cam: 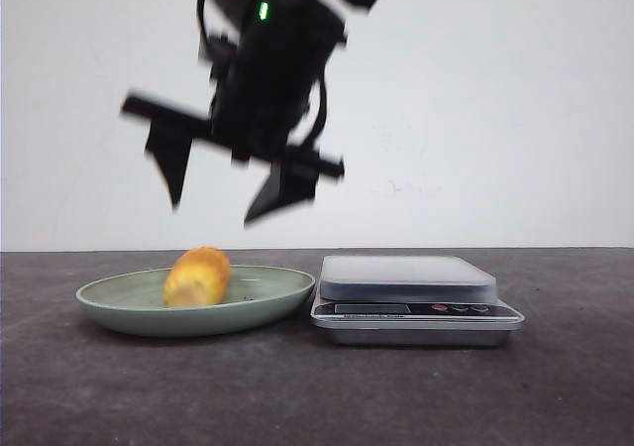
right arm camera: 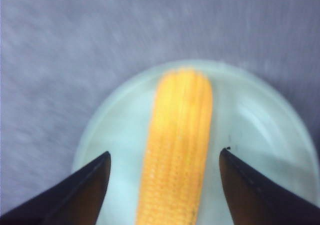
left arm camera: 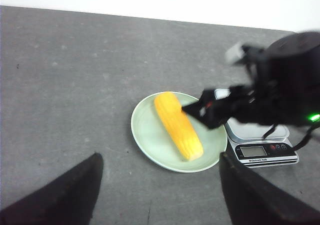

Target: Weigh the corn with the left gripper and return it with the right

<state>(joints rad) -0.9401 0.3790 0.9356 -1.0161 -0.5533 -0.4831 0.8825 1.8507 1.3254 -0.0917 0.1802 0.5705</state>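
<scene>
The corn (right arm camera: pixel 177 145) lies on the green plate (cam: pixel 119 302), beside the scale (cam: pixel 408 278) but not on it; its long axis runs straight between the right gripper (right arm camera: pixel 165 185)'s wide-spread fingers, which hover directly above it, empty (this arm is far the nearer); the left gripper (left arm camera: pixel 160 190), jaws also wide and empty, hangs well back over the table; the cob is pebbled, rounded and waxy, the plate smooth and glazed.

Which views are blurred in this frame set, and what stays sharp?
Front view: the right gripper above the plate is motion-smeared; the corn and scale are sharp. Left wrist view: same gripper blurred, table crisp. Right wrist view: whole picture soft, the kernels and table texture smeared.
</scene>
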